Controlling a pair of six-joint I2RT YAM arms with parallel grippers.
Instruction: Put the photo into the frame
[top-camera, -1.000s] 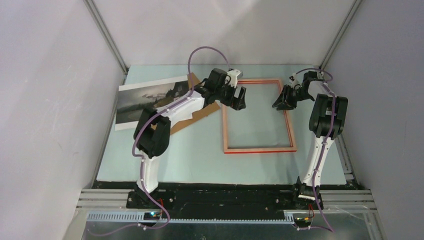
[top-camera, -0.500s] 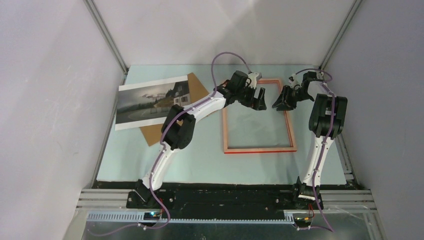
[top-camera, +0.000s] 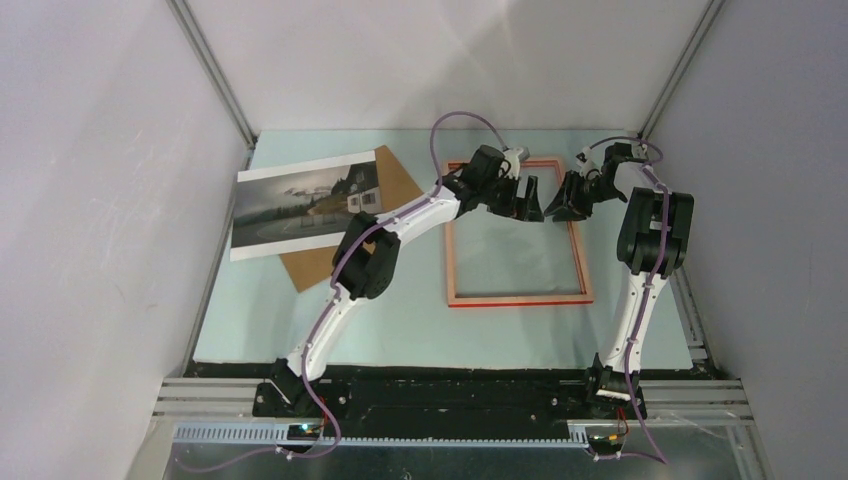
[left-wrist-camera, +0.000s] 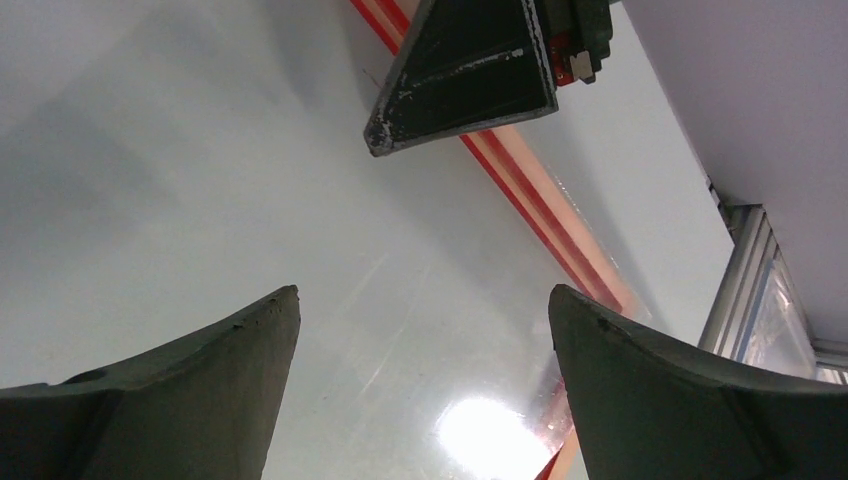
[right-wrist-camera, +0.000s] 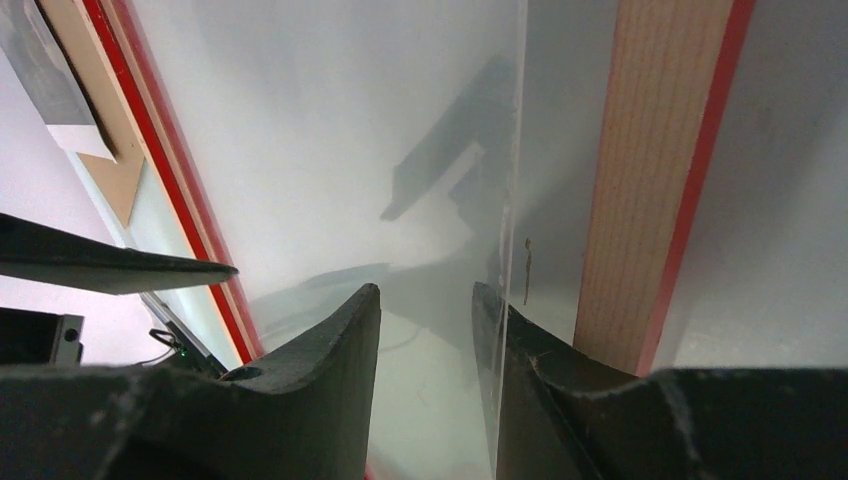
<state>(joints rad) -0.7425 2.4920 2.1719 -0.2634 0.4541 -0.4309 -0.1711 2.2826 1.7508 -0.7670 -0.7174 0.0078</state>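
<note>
Not yet framed: the loading is to come

Find the frame (top-camera: 517, 297) flat on the table (top-camera: 400, 320), right of centre, pale wood back upward with red showing at its edges. Look well to the left for the photo (top-camera: 300, 205), lying face up at the far left, partly over the brown backing board (top-camera: 312, 266) and well apart from the frame. Judging by that, no part of the loading done. Left to do — pick up the photo, carry it across, lay it into the opening, then probably cover it with the board.

Note the left gripper (top-camera: 528, 208) hovering over the frame's far end, spread wide and holding nothing. Note the right gripper (top-camera: 562, 210) just beside it, near the far right corner, about half parted, with the edge of a clear sheet in the gap. Seems to be a clear sheet (right-wrist-camera: 519, 150) lying inside the frame, going by a straight edge and glare in the wrist views, though hard to confirm.

Counting up: one photo, one frame, one backing board, two grippers
</note>
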